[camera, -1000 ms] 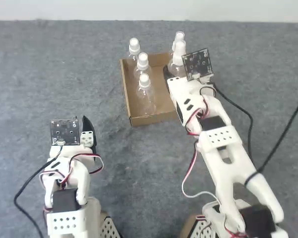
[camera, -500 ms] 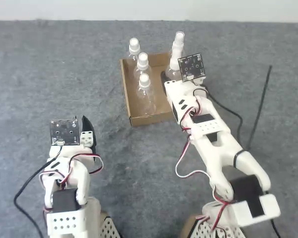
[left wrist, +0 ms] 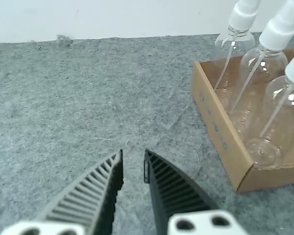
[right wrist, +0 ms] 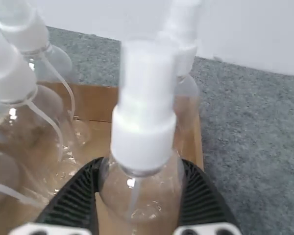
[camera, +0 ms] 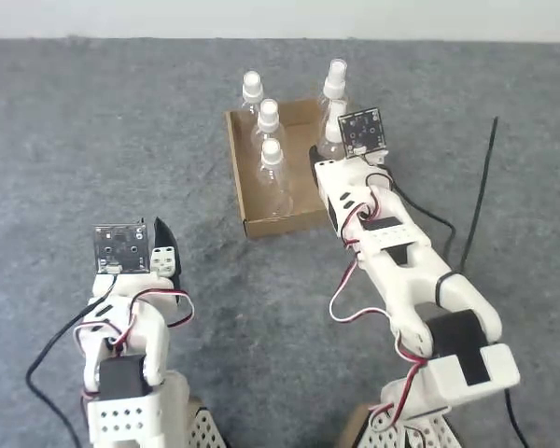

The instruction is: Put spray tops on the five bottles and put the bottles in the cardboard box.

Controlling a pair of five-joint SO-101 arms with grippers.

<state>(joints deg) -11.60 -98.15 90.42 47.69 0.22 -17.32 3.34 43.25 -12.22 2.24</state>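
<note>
Right gripper (right wrist: 139, 169), clamped on a capped bottle (right wrist: 139, 142), has lowered it along the right side of the cardboard box (camera: 245, 177) beside four bottles (camera: 269, 121) standing inside, so release seems close; left gripper (left wrist: 133, 164) hangs slightly parted, empty.

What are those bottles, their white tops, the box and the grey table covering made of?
Bottles: clear, glossy plastic by the look, though glass can't be ruled out; you can see straight through them.
Spray tops: opaque white plastic, smooth.
Box: plain brown cardboard, matte.
Table covering: grey felt or carpet-like fabric, fuzzy and mottled.
</note>
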